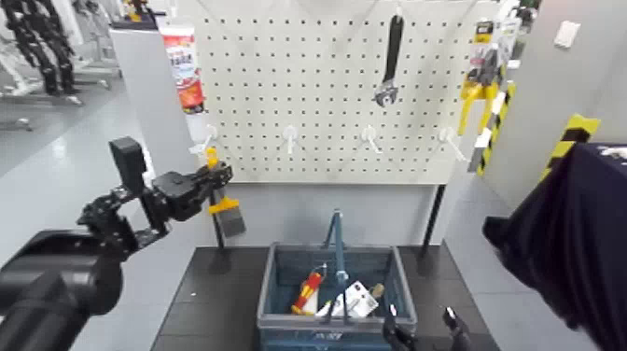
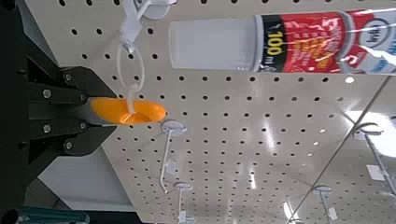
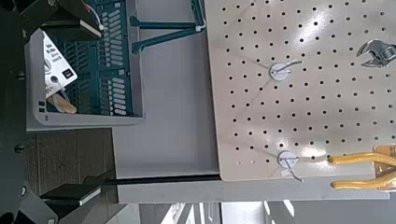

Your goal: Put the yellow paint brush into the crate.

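Note:
The yellow paint brush (image 1: 224, 207) hangs upright against the pegboard, with its orange handle (image 2: 126, 110) on top and its dark bristles below. My left gripper (image 1: 207, 179) is shut on the handle, just under a white hook (image 2: 131, 58) that still loops at the handle's tip. The blue-grey crate (image 1: 280, 280) stands on the dark table below and to the right, with its blue handle bar (image 1: 336, 245) upright. It also shows in the right wrist view (image 3: 103, 79). My right gripper (image 1: 422, 329) is open and empty, low at the crate's near right corner.
In the crate lie a red-and-yellow tapered tool (image 1: 308, 291) and a white box (image 1: 355, 299). On the pegboard (image 1: 317, 103) hang a wrench (image 1: 388, 61), yellow pliers (image 1: 476, 93) and a tube (image 1: 184, 67). A dark blue cloth shape (image 1: 578, 233) fills the right side.

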`<state>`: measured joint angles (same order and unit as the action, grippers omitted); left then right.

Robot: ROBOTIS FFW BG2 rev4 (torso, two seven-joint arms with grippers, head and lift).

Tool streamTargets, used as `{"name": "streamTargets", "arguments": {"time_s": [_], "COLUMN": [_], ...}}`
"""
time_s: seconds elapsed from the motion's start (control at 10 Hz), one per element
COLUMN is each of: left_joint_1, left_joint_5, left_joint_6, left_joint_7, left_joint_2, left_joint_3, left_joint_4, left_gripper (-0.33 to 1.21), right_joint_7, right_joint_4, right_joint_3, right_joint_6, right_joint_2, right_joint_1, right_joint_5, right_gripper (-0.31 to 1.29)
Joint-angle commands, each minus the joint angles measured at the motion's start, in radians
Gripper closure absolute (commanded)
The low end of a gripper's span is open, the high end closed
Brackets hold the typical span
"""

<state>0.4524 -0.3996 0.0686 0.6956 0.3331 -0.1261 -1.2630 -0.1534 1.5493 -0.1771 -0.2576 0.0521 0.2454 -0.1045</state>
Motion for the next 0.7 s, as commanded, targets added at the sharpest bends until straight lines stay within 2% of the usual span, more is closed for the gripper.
{"name": "streamTargets", "arguments": {"time_s": [0.1,0.4,0.7], "left_joint_1": [-0.035,-0.057,-0.066], "left_joint_5": [-0.005,-0.076,-0.2], "left_joint_6": [0.026,0.057,0.017], "left_joint_7": [-0.007,-0.034,-0.051], "left_joint_2": [-0.006,-0.019,-0.034], "left_joint_3": [0.019,0.008,-0.033], "left_joint_4": [-0.087,-0.139,-0.105], "left_gripper": [1.2,1.2,1.2], "right_joint_7": [0.0,0.0,0.0], "right_joint_4": [0.0,0.0,0.0], "right_joint_3": [-0.001,-0.001,-0.002], "right_joint_6": [0.003,0.004,0.003], "right_joint_2": [0.0,-0.002,-0.002], "right_joint_1": [0.0,0.0,0.0], "right_joint_5": [0.0,0.0,-0.001], "right_gripper": [0.15,0.15,0.15]}}
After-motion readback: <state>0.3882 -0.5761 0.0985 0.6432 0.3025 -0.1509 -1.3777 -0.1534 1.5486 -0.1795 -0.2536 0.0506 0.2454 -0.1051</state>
